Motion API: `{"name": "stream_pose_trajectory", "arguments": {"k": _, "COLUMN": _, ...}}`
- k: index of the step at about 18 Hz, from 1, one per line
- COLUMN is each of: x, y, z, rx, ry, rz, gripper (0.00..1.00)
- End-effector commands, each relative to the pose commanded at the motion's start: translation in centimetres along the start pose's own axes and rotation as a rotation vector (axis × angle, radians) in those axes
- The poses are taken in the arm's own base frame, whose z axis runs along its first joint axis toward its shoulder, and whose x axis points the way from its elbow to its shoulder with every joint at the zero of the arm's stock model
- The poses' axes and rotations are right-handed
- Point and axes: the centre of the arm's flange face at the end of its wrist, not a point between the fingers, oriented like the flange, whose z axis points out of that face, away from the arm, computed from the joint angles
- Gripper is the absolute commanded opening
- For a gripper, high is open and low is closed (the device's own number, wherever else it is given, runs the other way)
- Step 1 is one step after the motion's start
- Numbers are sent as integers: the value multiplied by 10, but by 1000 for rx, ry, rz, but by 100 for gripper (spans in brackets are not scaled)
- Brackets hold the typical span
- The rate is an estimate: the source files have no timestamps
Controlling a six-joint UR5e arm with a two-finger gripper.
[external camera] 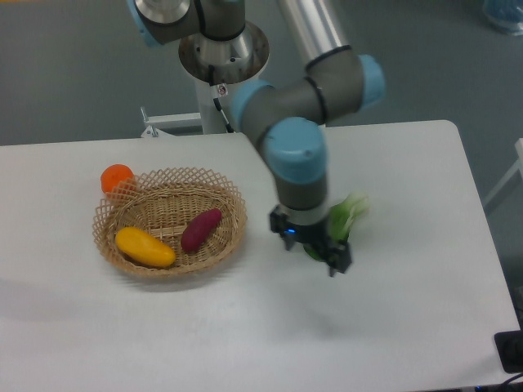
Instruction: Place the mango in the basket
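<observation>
mango (145, 247) lying flat in basket (233, 198), front-left part, long axis running upper-left to lower-right (purple tuber (201, 229) beside it). my gripper (320, 249) over by leafy green (345, 216), holding nothing; finger spread, can't tell.

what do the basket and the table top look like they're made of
The basket: tan woven wicker or a similar plant fibre, matte, judging by the crossed strands and the open lattice rim that you can see through. The table: a smooth, pale grey-white hard surface, perhaps laminate or painted board, with a faint sheen and no grain showing; the view cannot settle which.
</observation>
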Motion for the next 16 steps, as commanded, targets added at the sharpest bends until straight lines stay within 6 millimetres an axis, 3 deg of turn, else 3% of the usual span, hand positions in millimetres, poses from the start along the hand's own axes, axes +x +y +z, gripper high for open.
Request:
{"name": "stream_pose_trajectory", "arguments": {"k": 5, "x": -37, "y": 20, "z": -7, "rx": 34, "ry": 42, "rz": -14, "gripper": 100}}
{"name": "stream_pose_trajectory", "arguments": {"k": 16, "x": -42, "y": 30, "z": -7, "rx": 23, "ry": 57, "rz": 30, "gripper": 100}}
